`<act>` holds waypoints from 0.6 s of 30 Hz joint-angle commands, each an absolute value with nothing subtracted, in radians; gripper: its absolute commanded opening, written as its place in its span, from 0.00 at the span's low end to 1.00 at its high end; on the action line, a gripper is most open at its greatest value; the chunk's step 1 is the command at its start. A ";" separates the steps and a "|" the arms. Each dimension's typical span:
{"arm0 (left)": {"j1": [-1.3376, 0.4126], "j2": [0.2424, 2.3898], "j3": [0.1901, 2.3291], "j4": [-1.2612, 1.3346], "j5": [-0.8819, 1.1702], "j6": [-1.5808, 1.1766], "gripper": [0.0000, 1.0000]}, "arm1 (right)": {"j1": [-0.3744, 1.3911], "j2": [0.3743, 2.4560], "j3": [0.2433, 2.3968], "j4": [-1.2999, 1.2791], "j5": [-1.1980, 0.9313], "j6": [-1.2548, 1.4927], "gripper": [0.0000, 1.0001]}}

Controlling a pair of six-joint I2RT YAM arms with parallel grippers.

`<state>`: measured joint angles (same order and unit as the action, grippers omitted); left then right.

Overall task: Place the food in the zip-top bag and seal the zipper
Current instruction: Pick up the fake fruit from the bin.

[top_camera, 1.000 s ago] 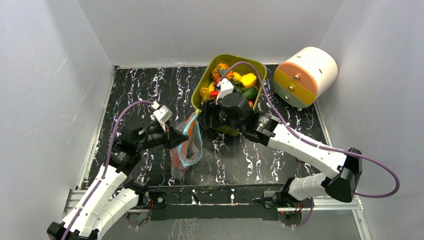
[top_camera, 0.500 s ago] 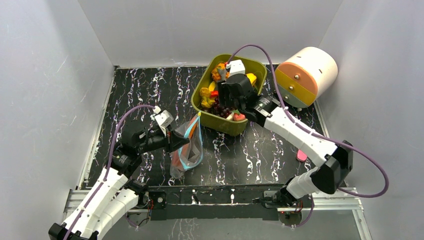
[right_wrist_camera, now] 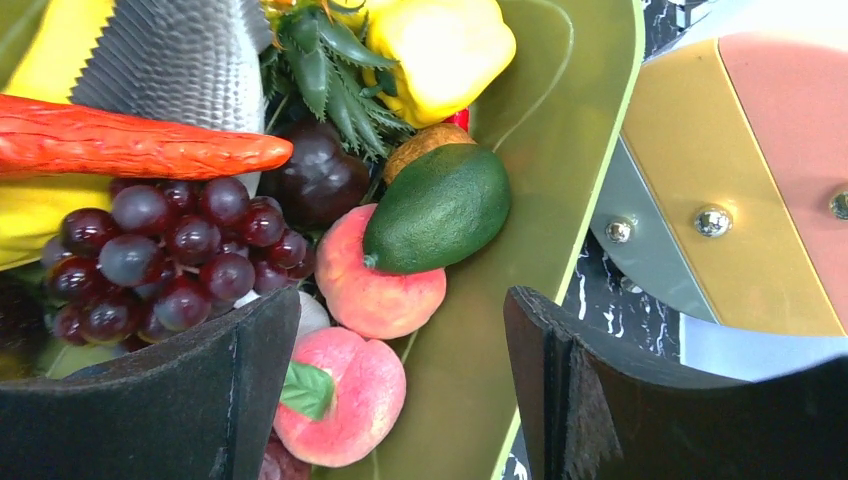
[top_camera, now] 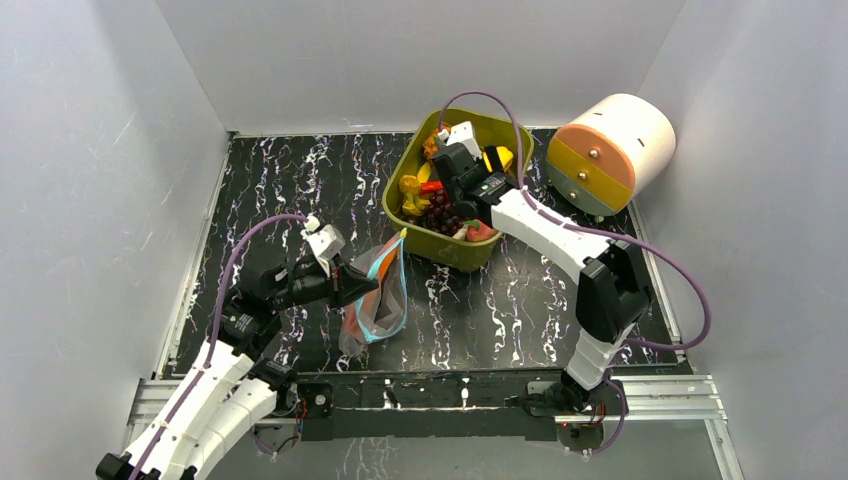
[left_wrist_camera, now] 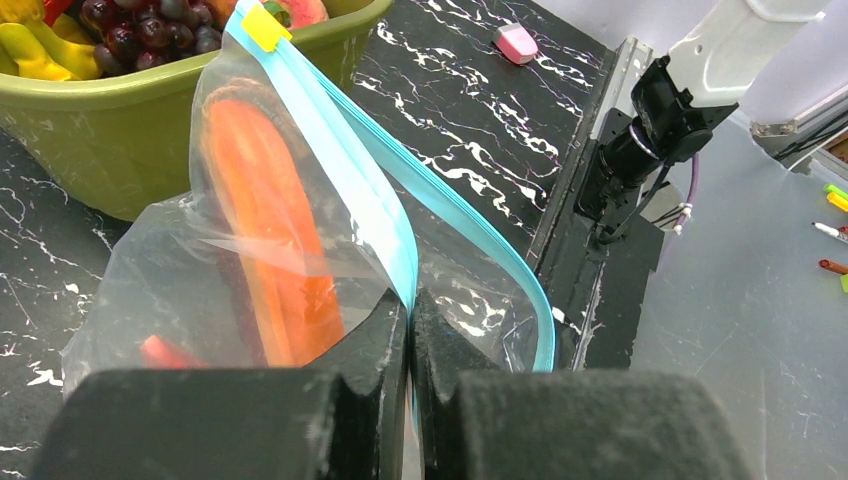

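Note:
The clear zip-top bag point(top_camera: 375, 300) hangs in front of the tub, and my left gripper point(top_camera: 355, 283) is shut on its rim. In the left wrist view the teal zipper point(left_wrist_camera: 350, 190) runs from my pinched left gripper point(left_wrist_camera: 411, 310) up to a yellow slider. An orange piece of food point(left_wrist_camera: 265, 220) and a small red piece point(left_wrist_camera: 160, 352) lie inside the bag. More food fills the tub: grapes point(right_wrist_camera: 170, 250), peaches point(right_wrist_camera: 335, 395), an avocado point(right_wrist_camera: 440, 205), a yellow pepper point(right_wrist_camera: 440, 50). My right gripper point(top_camera: 450, 175) hovers over it. The right gripper point(right_wrist_camera: 400, 300) is open and holds nothing.
The olive-green tub point(top_camera: 450, 250) stands at the back centre of the black marbled table. A cream drum with orange and yellow drawer fronts point(top_camera: 610, 150) lies to its right, close to the tub's rim point(right_wrist_camera: 560, 150). A pink block point(left_wrist_camera: 516, 43) lies on the table. White walls enclose the table.
My right arm has swung further back over the tub and its jaws have spread wider. The left gripper has kept its hold on the bag, shifting only slightly.

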<state>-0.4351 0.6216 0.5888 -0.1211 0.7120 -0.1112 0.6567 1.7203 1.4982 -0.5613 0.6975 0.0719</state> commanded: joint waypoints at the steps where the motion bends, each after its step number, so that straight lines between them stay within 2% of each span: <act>1: -0.433 0.603 0.584 -0.110 0.749 -0.094 0.01 | 0.657 1.779 1.553 -0.477 0.828 -0.002 0.74; 4: -0.433 0.596 0.583 -0.110 0.747 -0.093 0.01 | 0.650 1.839 1.560 -0.464 0.897 -0.031 0.77; 7: -0.433 0.591 0.582 -0.108 0.746 -0.091 0.01 | 0.638 1.900 1.556 -0.422 0.942 -0.080 0.85; 12: -0.433 0.591 0.581 -0.106 0.750 -0.092 0.01 | 0.622 1.945 1.493 -0.305 0.973 -0.170 0.86; 18: -0.433 0.584 0.581 -0.105 0.750 -0.092 0.02 | 0.603 1.950 1.452 -0.250 0.981 -0.197 0.70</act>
<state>-0.4351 0.5999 0.5877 -0.1207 0.7223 -0.1074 0.6197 1.9480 1.4704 -0.3328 0.9512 -0.1791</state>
